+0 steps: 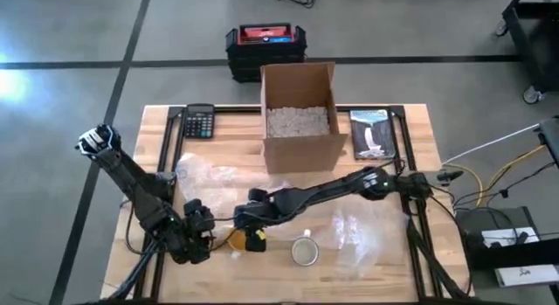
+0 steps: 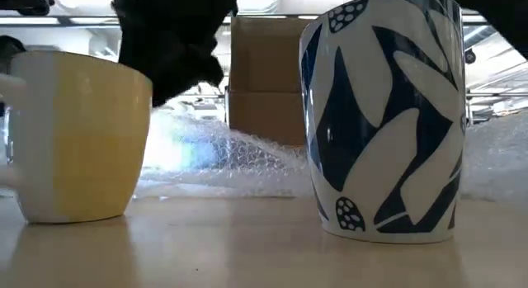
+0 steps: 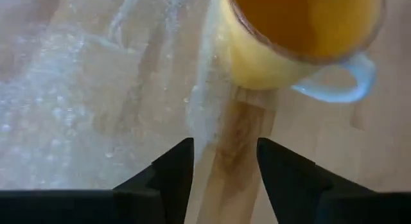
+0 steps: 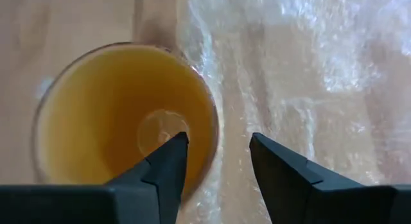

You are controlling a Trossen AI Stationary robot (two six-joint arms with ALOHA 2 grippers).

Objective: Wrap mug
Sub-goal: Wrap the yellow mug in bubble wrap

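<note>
Your yellow ceramic mug (image 1: 238, 240) with its pale handle stood upright on the wooden table (image 1: 157, 130), near the front edge, beside a sheet of clear bubble wrap (image 1: 205, 178); your right gripper (image 4: 217, 161) hung over the mug with fingers spread, one inside the rim, one outside it, gripping nothing; your left gripper (image 3: 223, 167) hovered just beside the mug, fingers parted; a blue-and-white patterned mug (image 2: 384, 115) stood apart.

Overhead camera looks straight down on whole table (image 1: 157, 121); low camera sits level at tabletop, close; both wrist cameras look down closely, sharing yellow mug (image 4: 122, 128).
</note>
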